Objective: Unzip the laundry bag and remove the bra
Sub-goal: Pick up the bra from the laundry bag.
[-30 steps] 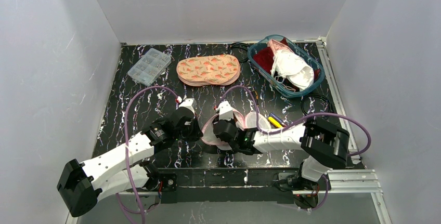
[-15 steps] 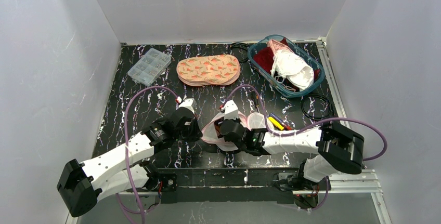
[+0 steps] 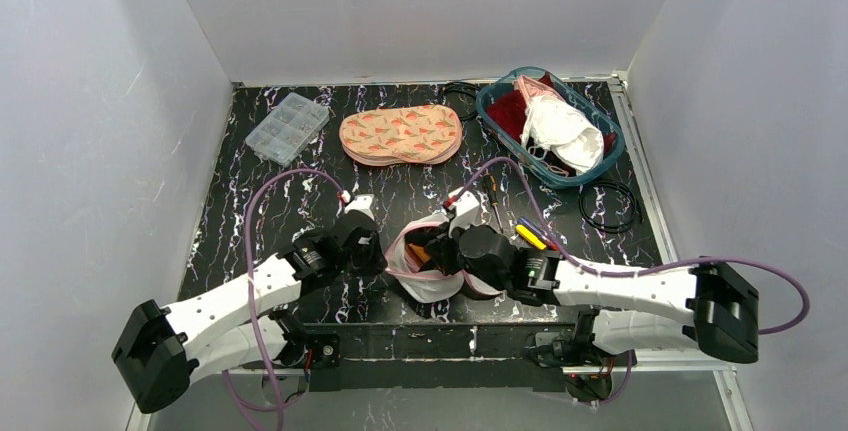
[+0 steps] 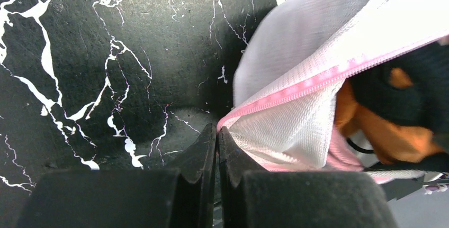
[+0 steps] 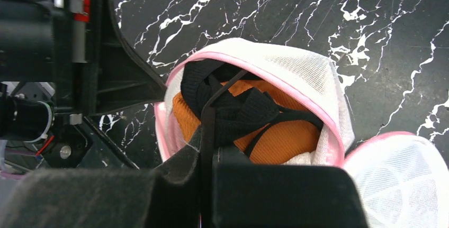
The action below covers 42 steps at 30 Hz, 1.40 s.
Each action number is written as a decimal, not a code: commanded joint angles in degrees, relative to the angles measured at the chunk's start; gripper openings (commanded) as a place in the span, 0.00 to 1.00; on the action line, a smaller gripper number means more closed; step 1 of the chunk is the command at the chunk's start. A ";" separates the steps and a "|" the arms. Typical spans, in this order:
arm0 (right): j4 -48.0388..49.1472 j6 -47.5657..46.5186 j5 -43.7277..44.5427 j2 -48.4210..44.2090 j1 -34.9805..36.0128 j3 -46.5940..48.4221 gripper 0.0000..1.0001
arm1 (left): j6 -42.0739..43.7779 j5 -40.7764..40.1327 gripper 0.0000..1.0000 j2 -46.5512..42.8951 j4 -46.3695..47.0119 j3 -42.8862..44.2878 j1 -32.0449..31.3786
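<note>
Left hand (image 4: 217, 135) is clenched on the pink zipper edge of the bag (image 4: 288, 117), at the left rim of the opening. Right hand (image 5: 207, 151) is likewise closed, and we read a black strap (image 5: 210, 106) of the bra (image 5: 280, 143) running down between its fingers. We find the bra, orange with black trim, inside the bag and showing through the unzipped mouth. The bag lies on the desk (image 3: 300, 201) near the front edge, between the two hands. The desk surface is black with white veining. Toward its far side we note a clear box (image 3: 287, 126), a patterned pouch (image 3: 400, 134) and a teal basket (image 3: 617, 136) of laundry. White walls (image 3: 420, 11) enclose the desk on three sides.
</note>
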 commanded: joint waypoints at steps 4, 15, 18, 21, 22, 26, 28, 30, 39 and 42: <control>0.05 2.30 1.62 -8.02 -0.56 -4.59 0.01 | 0.90 -3.43 0.00 2.34 0.26 -2.25 0.11; 0.20 4.48 2.52 -10.43 -1.81 -9.32 0.01 | 0.96 -3.78 0.00 5.37 1.61 -4.48 0.10; -0.66 4.62 0.96 -9.72 -1.82 -7.79 0.09 | 0.91 -2.38 0.00 4.76 2.14 -3.90 0.09; -1.62 5.59 0.81 -9.55 -1.83 -6.29 0.42 | 0.85 -1.50 0.00 2.98 2.65 -3.45 0.13; -1.78 6.02 0.87 -9.63 -1.81 -5.98 0.50 | 0.87 -1.26 0.00 2.44 2.84 -3.33 0.14; -2.32 6.83 0.45 -9.84 -1.81 -4.29 0.67 | 1.13 -0.21 0.00 1.43 2.66 -2.72 0.11; -3.49 6.84 0.72 -9.52 -1.83 -2.73 0.71 | 1.26 0.28 0.00 1.30 2.65 -2.57 0.11; -4.97 6.12 0.58 -8.65 -1.77 -0.47 0.73 | 1.22 0.58 0.00 1.21 2.70 -2.59 0.08; -14.32 2.39 -0.16 6.00 -1.51 14.36 0.74 | 1.48 1.51 0.00 1.39 3.72 -3.20 0.09; -15.66 2.80 1.27 11.20 -1.50 17.38 0.73 | 1.42 1.52 0.00 1.09 3.70 -3.43 0.12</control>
